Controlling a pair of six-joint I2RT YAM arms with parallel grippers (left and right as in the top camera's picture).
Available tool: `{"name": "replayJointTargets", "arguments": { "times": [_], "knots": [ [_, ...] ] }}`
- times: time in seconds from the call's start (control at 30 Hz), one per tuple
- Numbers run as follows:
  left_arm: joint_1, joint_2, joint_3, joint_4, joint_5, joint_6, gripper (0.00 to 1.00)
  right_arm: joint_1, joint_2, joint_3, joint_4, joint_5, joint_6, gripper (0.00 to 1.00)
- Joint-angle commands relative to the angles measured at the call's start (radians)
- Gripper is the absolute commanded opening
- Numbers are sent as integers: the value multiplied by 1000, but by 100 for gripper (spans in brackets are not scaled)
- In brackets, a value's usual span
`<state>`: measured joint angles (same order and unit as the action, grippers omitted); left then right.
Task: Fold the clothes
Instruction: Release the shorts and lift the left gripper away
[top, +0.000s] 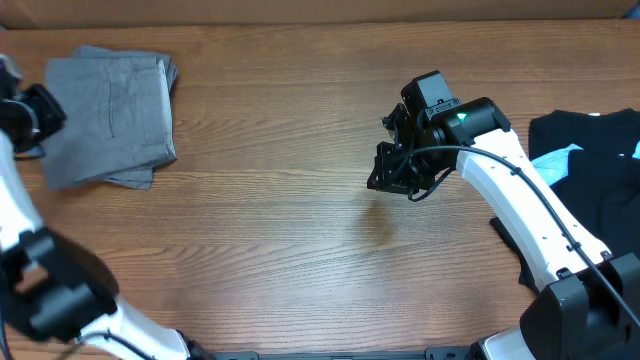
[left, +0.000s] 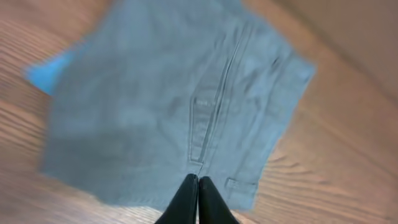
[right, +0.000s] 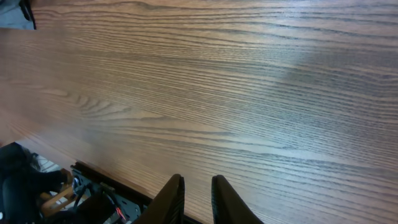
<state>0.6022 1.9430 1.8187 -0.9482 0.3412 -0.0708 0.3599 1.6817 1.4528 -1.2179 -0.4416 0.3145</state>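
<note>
Folded grey-khaki shorts (top: 108, 115) lie flat at the table's far left. In the left wrist view the shorts (left: 174, 106) fill the frame, with a seam pocket running down the middle. My left gripper (left: 198, 183) hovers over their left edge, fingers pressed together with nothing between them. From above, the left gripper (top: 45, 112) sits at the shorts' left side. My right gripper (top: 400, 165) hangs over bare wood near the table's middle. Its fingers (right: 198, 182) stand slightly apart and empty. A heap of black garments (top: 590, 175) with light-blue fabric (top: 556, 160) lies at the right edge.
The table's near edge with cables and an arm base (right: 62, 193) shows at the lower left of the right wrist view. A bright blue patch (left: 50, 71) peeks out beside the shorts; I cannot tell what it is. Wood tabletop (top: 280, 230) stretches between the two piles.
</note>
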Motion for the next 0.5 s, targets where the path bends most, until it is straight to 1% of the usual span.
{"name": "replayJointTargets", "arguments": {
  "times": [0.0, 0.1, 0.17, 0.23, 0.33, 0.4, 0.47],
  "knots": [
    [-22, 141, -11, 14, -3, 27, 4, -2, -15, 24, 1, -9, 4, 19],
    [-37, 243, -11, 45, -30, 26, 8, -2, -16, 24, 12, -8, 3, 18],
    [-39, 281, -11, 43, -29, 26, 7, -2, -16, 27, 24, -8, 3, 18],
    [-39, 286, -10, 35, -13, 27, 7, -2, -16, 38, 31, -6, 3, 18],
    [-39, 234, 18, 7, 40, 49, 8, -2, -24, 78, 31, 24, -6, 16],
    [-42, 169, 59, -38, 43, 68, 13, -2, -37, 117, 31, 69, -8, 11],
    [-48, 92, 106, -114, 45, 111, 26, -2, -57, 166, 32, 129, -8, 10]
  ]
}}
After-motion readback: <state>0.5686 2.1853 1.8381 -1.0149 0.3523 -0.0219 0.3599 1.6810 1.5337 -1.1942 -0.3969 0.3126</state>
